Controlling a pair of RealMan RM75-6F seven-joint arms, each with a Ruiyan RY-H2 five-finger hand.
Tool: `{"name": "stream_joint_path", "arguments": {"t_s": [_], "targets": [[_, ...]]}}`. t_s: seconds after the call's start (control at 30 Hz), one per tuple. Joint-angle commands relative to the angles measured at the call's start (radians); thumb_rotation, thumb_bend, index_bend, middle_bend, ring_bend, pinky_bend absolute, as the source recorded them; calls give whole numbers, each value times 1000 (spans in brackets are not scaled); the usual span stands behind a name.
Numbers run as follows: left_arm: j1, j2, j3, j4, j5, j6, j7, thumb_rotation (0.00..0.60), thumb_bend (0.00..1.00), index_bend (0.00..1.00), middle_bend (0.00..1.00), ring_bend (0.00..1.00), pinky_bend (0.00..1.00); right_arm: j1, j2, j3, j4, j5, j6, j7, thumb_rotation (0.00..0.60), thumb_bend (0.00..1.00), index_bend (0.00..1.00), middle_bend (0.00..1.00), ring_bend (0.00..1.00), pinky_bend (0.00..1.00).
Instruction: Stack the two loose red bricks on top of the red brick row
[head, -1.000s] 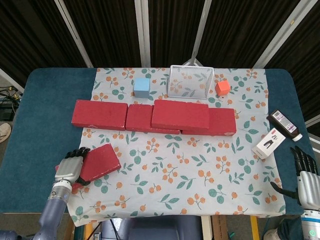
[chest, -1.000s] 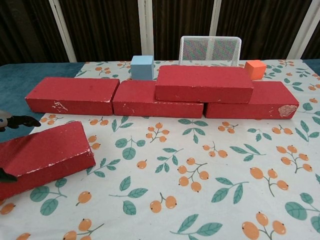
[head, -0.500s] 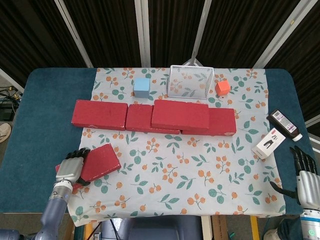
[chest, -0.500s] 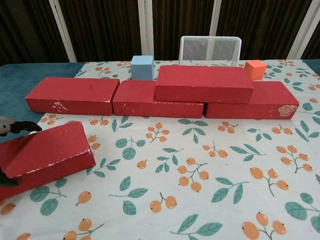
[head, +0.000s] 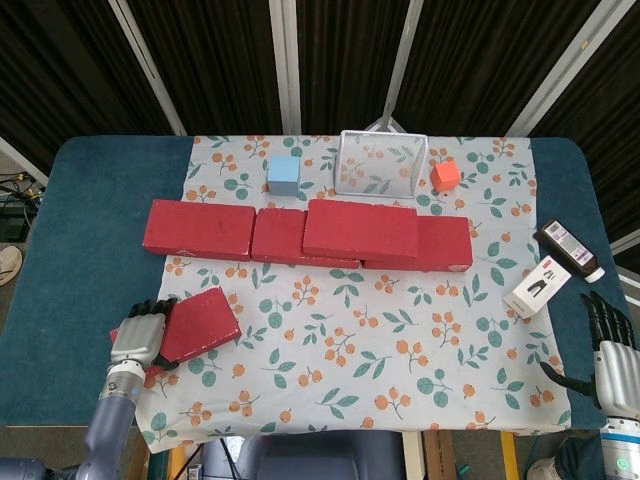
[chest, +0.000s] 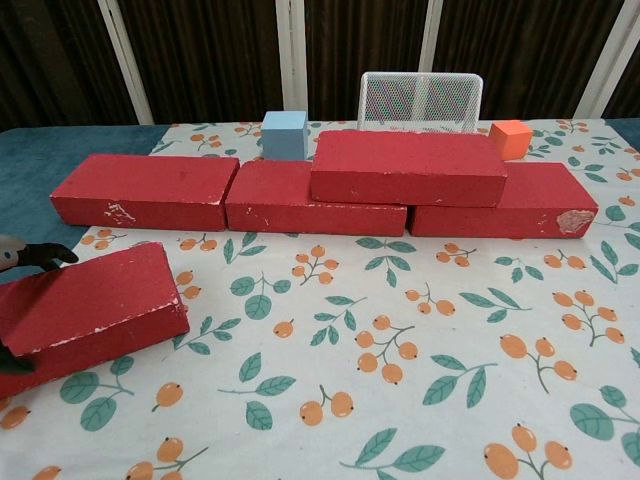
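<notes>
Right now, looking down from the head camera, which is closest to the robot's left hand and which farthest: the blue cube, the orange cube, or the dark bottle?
Measured from the left hand, in the head view:
1. Blue cube, behind the left part of the brick row, nearest.
2. Orange cube, at the back, right of the wire basket.
3. Dark bottle, on the table's far right edge, farthest.

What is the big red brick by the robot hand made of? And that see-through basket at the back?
The loose red brick looks like painted foam or light wood rather than real clay, though I can't be sure: its matte red coat shows white chips along the edges. The basket looks like metal wire mesh, white or silvery, since the cloth's pattern shows through its fine grid.
</notes>
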Motion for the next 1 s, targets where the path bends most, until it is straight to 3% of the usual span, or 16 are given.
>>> {"name": "stream_joint_path", "arguments": {"t_s": [0.03,0.2,0.37,0.47,0.73,0.9,1.0], "targets": [[-3,-2,-2,2,-6,1,8,600,0,1,109,0,30,0,0,0,0,-1,1,-2,600,55,0,19,0,0],[-2,-12,-4,14,3,6,11,600,11,92,213,11,97,0,-2,0,0,-2,-3,-4,600,55,0,19,0,0],[9,-39,6,43,64,58,21,600,98,212,314,111,203,2,-4,-1,-1,-7,-6,-8,600,55,0,19,0,0],[11,-46,15,51,78,72,42,600,108,253,337,163,270,3,-5,-1,0,-7,-9,-9,600,55,0,19,0,0],[20,-32,7,49,90,55,38,600,118,316,392,255,317,1,-5,-1,-1,-10,-7,-2,600,55,0,19,0,0],[11,27,-41,9,93,25,7,600,118,307,388,255,312,0,-6,1,1,-11,-4,-2,600,54,0,19,0,0],[-25,103,-104,-28,56,-49,-7,600,119,303,389,255,307,0,-8,4,3,-1,-7,-11,600,54,0,19,0,0]]}}
